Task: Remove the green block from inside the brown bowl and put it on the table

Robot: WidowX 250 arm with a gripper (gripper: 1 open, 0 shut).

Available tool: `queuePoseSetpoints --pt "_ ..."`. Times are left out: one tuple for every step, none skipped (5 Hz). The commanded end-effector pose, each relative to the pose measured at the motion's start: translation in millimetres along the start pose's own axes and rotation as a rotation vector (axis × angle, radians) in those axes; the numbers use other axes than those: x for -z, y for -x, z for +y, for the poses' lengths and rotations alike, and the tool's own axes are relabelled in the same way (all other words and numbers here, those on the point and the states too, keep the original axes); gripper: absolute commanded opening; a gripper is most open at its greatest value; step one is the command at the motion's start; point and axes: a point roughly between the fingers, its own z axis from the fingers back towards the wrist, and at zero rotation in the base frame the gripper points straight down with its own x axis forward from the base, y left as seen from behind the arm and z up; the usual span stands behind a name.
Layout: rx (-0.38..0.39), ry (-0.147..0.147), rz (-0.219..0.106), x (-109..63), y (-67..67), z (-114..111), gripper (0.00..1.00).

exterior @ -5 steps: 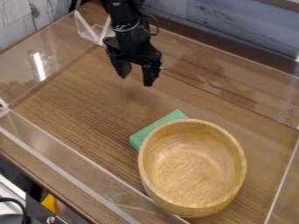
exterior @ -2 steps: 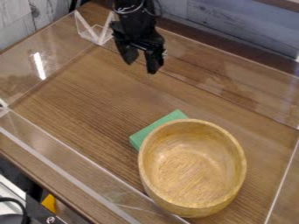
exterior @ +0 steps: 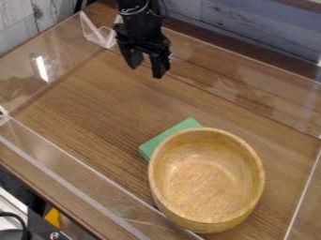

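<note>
The green block [exterior: 170,140] is seen lying flat on the desk [exterior: 94,103], outside the brown bowl [exterior: 208,178]. Only one corner portion of the block is visible; the rest is hidden behind the bowl's thick rim on its upper-left side. Whether block and rim are touching cannot be determined, but they are directly beside each other.

The brown bowl is positioned near the desk's front right corner. Its interior is shown bare, with wood grain visible.

The pincer [exterior: 145,64] is located near the far edge of the desk, toward the far left corner, and is pointed steeply downward. Its two dark fingers [exterior: 130,58] are held apart, and nothing is gripped between them. No contact with the desk surface can be confirmed.

The green block is well apart from the pincer, lying nearer the front edge and slightly to the right of it as viewed. A wide strip of bare desk surface is seen between them.

Clear acrylic walls [exterior: 56,173] are fitted along the desk's edges.
</note>
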Motion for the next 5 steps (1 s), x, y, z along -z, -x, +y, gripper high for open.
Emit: queuePoseSetpoints --pt "-0.021 -0.025 -0.054 -7.6 -12.8 5.8 1.00" --pt "-0.041 -0.024 -0.058 -2.7 -15.4 5.7 1.00" --pt "-0.007 -0.010 -0.059 -14.0 -18.1 11.7 1.00" --pt "0.026 -0.001 -0.054 -21.3 -21.2 18.4 1.00" --pt "-0.032 -0.014 -0.050 -23.5 -26.4 21.2 1.00"
